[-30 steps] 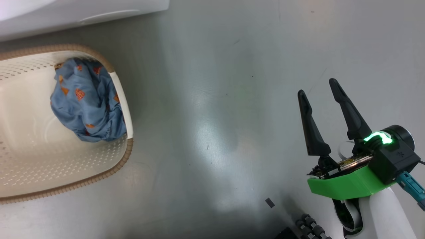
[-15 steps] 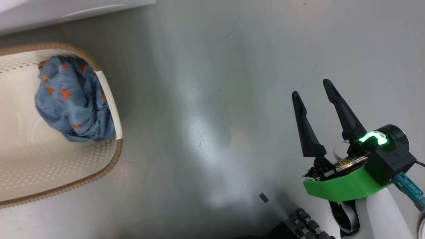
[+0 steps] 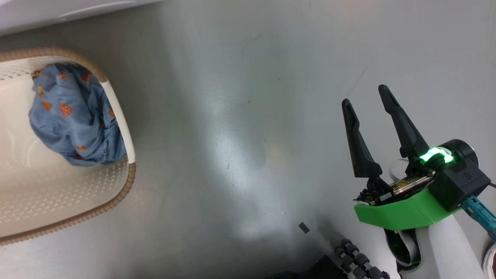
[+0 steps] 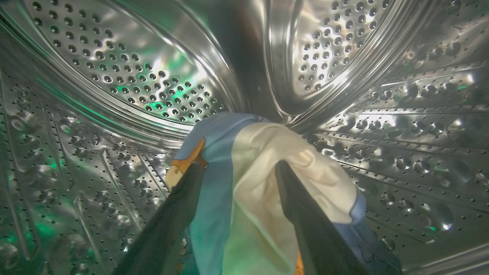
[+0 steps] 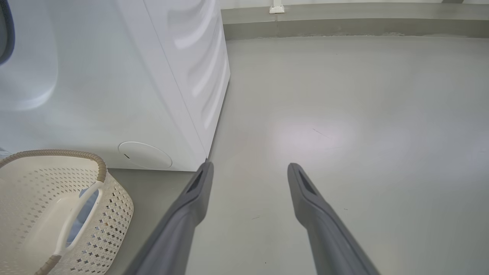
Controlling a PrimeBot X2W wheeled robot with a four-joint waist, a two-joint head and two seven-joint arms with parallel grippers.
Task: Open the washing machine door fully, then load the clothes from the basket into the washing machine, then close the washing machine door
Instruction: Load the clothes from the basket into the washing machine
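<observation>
A limp blue-and-cream printed garment (image 4: 252,179) lies inside the perforated steel drum (image 4: 114,76) of the big white front-loading washing machine (image 5: 172,57). It drapes loose between the dark fingers of the robot's left hand (image 4: 240,165), which stands released, jaws wide, clamping nothing. More of the clothes, a crumpled blue bundle with orange figures (image 3: 73,120), sits at nine o'clock in the head view, against the handle wall of the cream perforated plastic basket (image 3: 77,186) with its brown woven-look rim. The right hand (image 3: 365,95), at four o'clock, hangs spread and empty over the grey floor (image 3: 248,116). The bundle looks light, soft and prone to trailing or snagging; a raised central fold would likely give the surest pinch.
</observation>
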